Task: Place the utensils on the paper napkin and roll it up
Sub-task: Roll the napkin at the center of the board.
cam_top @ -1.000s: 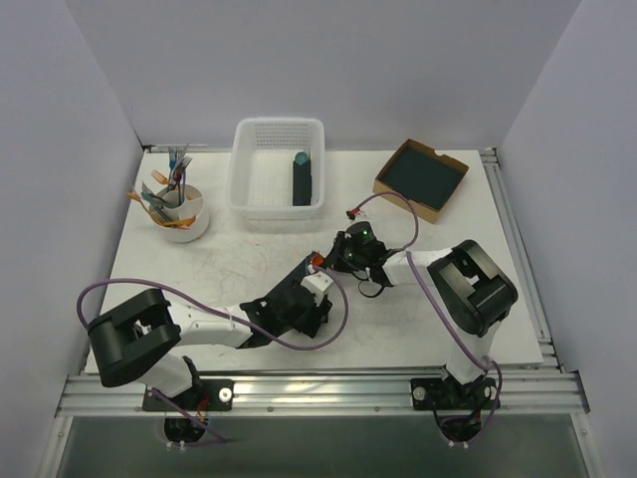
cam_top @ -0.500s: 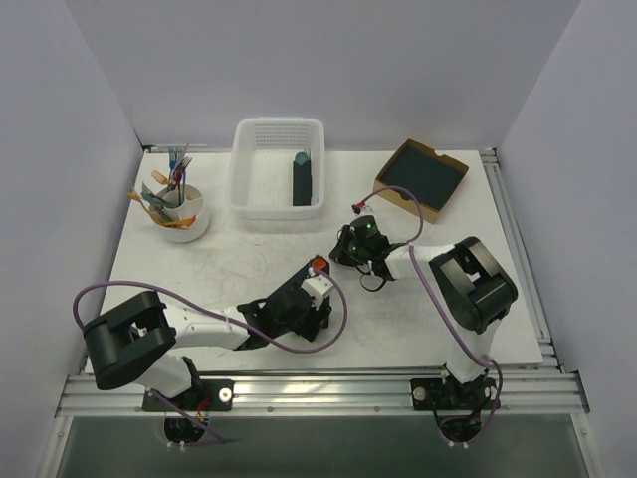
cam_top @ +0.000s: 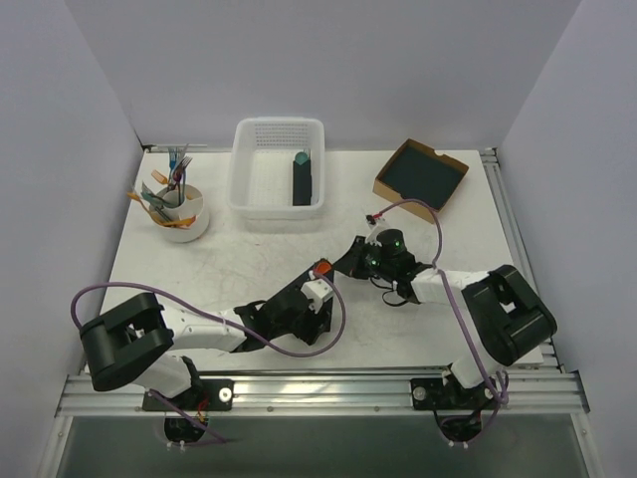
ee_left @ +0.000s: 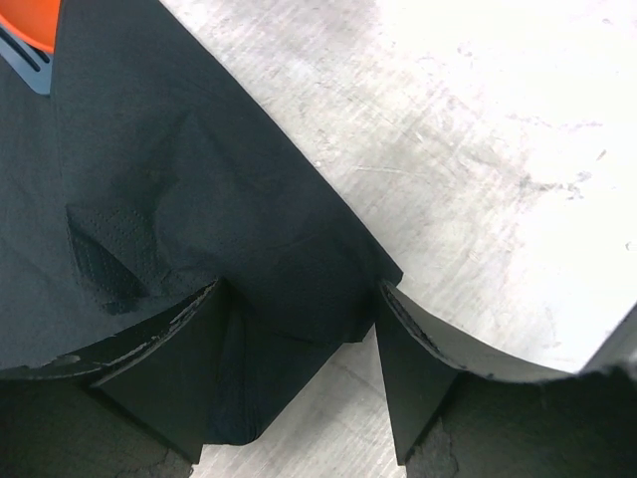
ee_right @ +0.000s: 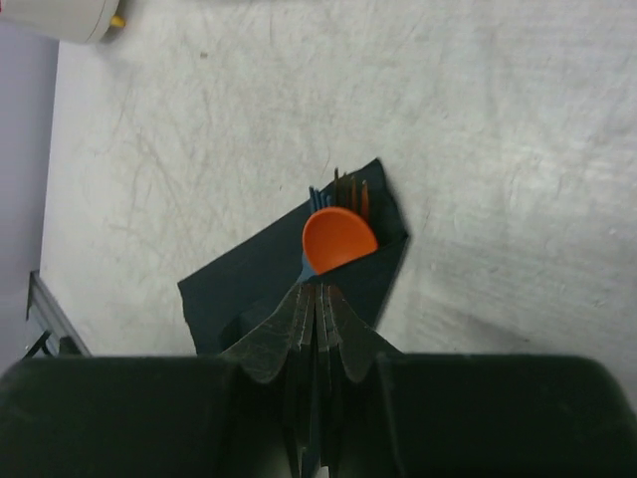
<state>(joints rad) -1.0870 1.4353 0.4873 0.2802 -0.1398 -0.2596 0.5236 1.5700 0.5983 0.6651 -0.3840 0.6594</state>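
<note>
The paper napkin (ee_right: 254, 284) lies partly folded on the table, with an orange spoon (ee_right: 339, 239) and fork tines (ee_right: 348, 187) of the utensils sticking out of its far end. My right gripper (ee_right: 318, 297) is shut, its tips just behind the spoon's bowl and over the fold. The left gripper (ee_left: 299, 373) is open, and its fingers (ee_left: 164, 373) straddle a folded corner of the napkin (ee_left: 199, 219). In the top view the orange tip (cam_top: 321, 267) shows between the left gripper (cam_top: 309, 311) and the right gripper (cam_top: 338, 264); most of the napkin is hidden there.
A white basket (cam_top: 237, 184) at the back holds a dark roll with a teal tip (cam_top: 302, 177). A cardboard box (cam_top: 406, 204) of dark sheets sits back right. A white cup (cam_top: 189, 227) with coloured cutlery stands back left.
The right arm's elbow has swung out to the right and its wrist has drawn back a little. The left gripper and the bundle have shifted slightly toward the near edge.
</note>
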